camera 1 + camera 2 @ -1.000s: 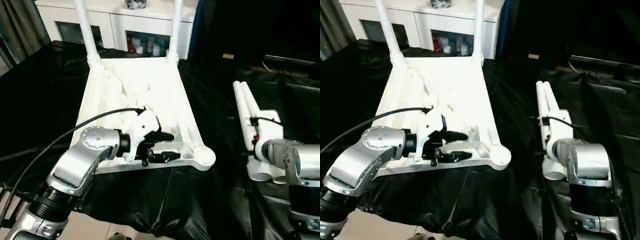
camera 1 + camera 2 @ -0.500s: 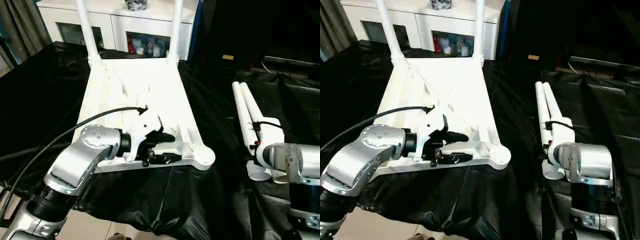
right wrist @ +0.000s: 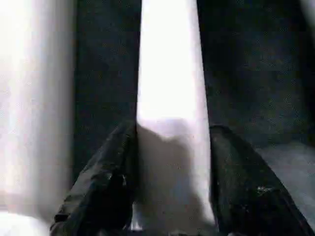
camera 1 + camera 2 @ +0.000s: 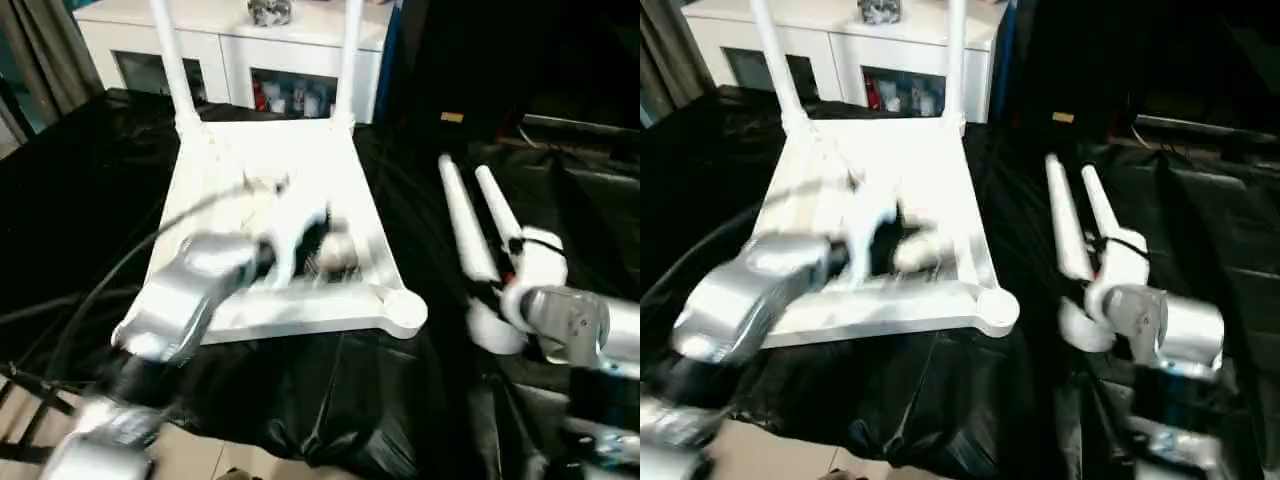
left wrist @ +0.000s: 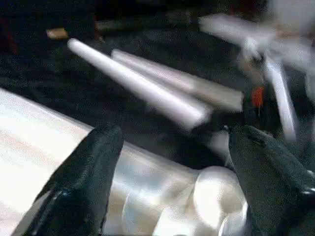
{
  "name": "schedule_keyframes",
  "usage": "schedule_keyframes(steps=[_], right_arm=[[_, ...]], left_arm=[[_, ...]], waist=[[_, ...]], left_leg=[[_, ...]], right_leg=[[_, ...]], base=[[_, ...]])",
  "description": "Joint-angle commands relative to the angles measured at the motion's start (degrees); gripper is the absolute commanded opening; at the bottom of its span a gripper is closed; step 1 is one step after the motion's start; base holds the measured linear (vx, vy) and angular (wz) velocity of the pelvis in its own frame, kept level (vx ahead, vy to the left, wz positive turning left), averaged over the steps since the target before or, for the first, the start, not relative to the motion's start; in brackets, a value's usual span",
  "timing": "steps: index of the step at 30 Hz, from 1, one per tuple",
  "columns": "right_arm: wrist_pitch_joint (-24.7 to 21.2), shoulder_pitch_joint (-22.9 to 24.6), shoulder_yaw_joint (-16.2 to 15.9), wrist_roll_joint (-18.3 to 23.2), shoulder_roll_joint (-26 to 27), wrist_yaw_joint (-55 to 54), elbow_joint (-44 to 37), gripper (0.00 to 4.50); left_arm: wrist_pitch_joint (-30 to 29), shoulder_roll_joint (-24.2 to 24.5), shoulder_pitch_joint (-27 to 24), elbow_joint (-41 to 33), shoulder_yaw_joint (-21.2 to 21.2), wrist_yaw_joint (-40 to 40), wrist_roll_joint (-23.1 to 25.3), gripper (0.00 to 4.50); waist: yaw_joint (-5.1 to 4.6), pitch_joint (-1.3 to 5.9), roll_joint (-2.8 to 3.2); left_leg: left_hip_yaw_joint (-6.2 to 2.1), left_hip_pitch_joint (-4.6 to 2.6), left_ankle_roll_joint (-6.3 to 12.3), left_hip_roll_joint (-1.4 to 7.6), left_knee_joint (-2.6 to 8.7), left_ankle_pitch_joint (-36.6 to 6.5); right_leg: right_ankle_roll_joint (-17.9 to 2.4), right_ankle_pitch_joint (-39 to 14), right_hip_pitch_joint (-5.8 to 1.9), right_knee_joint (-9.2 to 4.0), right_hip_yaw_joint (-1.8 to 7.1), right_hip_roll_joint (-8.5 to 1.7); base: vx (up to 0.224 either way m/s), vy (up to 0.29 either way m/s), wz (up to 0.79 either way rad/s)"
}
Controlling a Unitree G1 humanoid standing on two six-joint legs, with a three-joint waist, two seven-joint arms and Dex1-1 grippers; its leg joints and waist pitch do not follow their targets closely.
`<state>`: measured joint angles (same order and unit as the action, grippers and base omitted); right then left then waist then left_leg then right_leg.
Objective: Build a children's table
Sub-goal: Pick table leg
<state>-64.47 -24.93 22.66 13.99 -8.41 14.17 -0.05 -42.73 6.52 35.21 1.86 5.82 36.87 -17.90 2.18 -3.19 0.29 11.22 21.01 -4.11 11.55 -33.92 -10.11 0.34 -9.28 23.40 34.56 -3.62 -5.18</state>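
Note:
The white tabletop (image 4: 290, 160) lies underside up on the black cloth, with two white legs (image 4: 168, 60) standing upright in its far corner sockets. My left gripper (image 5: 174, 130) hovers open over the near right part of the tabletop, its black fingers (image 5: 101, 162) wide apart above the round corner socket (image 4: 404, 308). It appears blurred (image 4: 325, 248) from the head. Two loose legs (image 4: 462, 225) lie to the right, splayed apart. My right gripper (image 3: 172, 142) is shut on one leg (image 3: 170, 73), a finger on each side of the tube. The other leg (image 3: 34, 98) lies beside it.
A white cabinet (image 4: 255, 45) with glass doors stands behind the table. Black cloth (image 4: 90, 180) covers the work surface and hangs over its near edge (image 4: 330, 410). A black cable runs along my left arm (image 4: 175, 300).
My left arm has pulled up and back from the tabletop's near rim and is blurred in motion. The two loose legs, earlier side by side, now splay apart as my right gripper moves one.

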Motion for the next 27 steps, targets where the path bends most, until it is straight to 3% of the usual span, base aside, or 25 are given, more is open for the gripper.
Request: schedule_keyframes(steps=[1, 2, 4, 9, 10, 13, 18, 19, 24, 27], right_arm=[[2.79, -0.26, -0.7, 2.2, -0.16, 2.11, -3.35, 1.89], [5.71, 0.12, -2.55, 3.23, 0.85, 4.13, -5.36, 1.88], [8.82, 0.49, -4.68, 4.85, 2.29, 6.87, -7.87, 1.88], [10.59, 1.65, -9.97, 6.62, 2.91, 11.39, -12.0, 1.86], [10.62, 1.66, -10.02, 6.63, 2.92, 11.42, -12.03, 1.86], [12.5, 2.82, -15.33, 5.88, 1.78, 13.73, -13.24, 1.86], [15.65, 3.75, -18.91, 4.31, 1.16, 14.63, -13.29, 1.86], [15.87, 3.8, -19.23, 4.22, 1.08, 14.64, -13.32, 1.86], [18.4, 3.51, -22.04, 2.32, 0.68, 13.6, -12.45, 1.86], [19.4, 3.45, -23.57, 1.41, 0.33, 13.29, -12.06, 1.86]], left_arm=[[-1.9, -1.38, 1.07, 2.17, -2.31, -3.19, -2.37, 4.26], [-3.31, -4.52, 2.49, 5.19, -4.8, -5.7, -4.42, 4.47], [-3.76, -8.04, 4.35, 9.25, -7.97, -8.76, -6.75, 4.5], [-3.54, -11.39, 6.7, 13.2, -11.83, -11.52, -8.86, 4.5], [-3.54, -11.41, 6.73, 13.23, -11.85, -11.55, -8.84, 4.5], [-2.76, -12.88, 7.57, 14.56, -14.17, -14.01, -9.6, 4.5], [-3.42, -13.95, 8.62, 14.52, -16.86, -16.43, -12.12, 4.5], [-3.3, -14.04, 8.72, 14.6, -17.07, -16.93, -12.24, 4.21], [-2.18, -15.58, 9.84, 15.76, -20.2, -20.83, -13.04, 3.94], [-1.53, -16.12, 10.04, 15.96, -20.77, -21.97, -12.99, 3.68]], waist=[[0.49, 4.17, -0.42], [0.53, 4.24, -0.18], [0.6, 4.36, -0.58], [0.85, 4.46, -0.64], [0.96, 4.44, -0.55], [1.33, 4.36, -0.56], [1.58, 4.22, -0.64], [1.58, 4.22, -0.64], [1.5, 4.21, -0.71], [1.32, 4.25, -1.07]], left_leg=[[-0.62, -0.34, -0.27, 0.55, 3.47, -10.84], [-0.62, -0.33, -0.13, 0.58, 3.44, -10.36], [-0.52, -0.06, 0.99, 0.45, 3.27, -8.63], [-0.63, -0.17, 2.72, 0.73, 3.28, -6.6], [-0.61, -0.21, 2.79, 0.77, 3.28, -6.54], [-0.6, -0.29, 2.62, 0.89, 3.29, -6.56], [-0.56, -0.29, 1.89, 0.89, 3.38, -7.88], [-0.56, -0.29, 1.89, 0.89, 3.38, -7.88], [-0.64, -0.14, 1.76, 0.8, 3.41, -7.92], [-0.58, 0.0, 2.03, 0.74, 3.34, -7.56]], right_leg=[[-8.72, -16.7, -2.92, -4.56, 1.85, -1.92], [-9.04, -15.87, -2.98, -4.48, 1.88, -1.98], [-9.34, -13.92, -3.24, -4.44, 1.86, -1.92], [-10.65, -10.87, -3.24, -4.19, 1.85, -1.93], [-10.67, -10.76, -3.21, -4.21, 1.85, -1.93], [-10.53, -10.82, -3.25, -4.24, 1.88, -2.08], [-9.88, -13.29, -3.1, -4.51, 1.96, -2.23], [-9.88, -13.29, -3.1, -4.51, 1.96, -2.23], [-8.71, -13.83, -3.16, -4.58, 1.9, -2.18], [-8.49, -13.64, -3.21, -4.56, 1.9, -2.1]], base=[[0.0, 0.0, 0.0], [0.0, 0.0, 0.0], [0.0, 0.0, 0.0], [0.0, 0.0, 0.0], [0.0, 0.0, 0.0], [0.0, 0.0, 0.0], [0.0, 0.0, 0.0], [0.0, 0.0, 0.0], [0.0, 0.0, 0.0], [0.0, 0.0, 0.0]])
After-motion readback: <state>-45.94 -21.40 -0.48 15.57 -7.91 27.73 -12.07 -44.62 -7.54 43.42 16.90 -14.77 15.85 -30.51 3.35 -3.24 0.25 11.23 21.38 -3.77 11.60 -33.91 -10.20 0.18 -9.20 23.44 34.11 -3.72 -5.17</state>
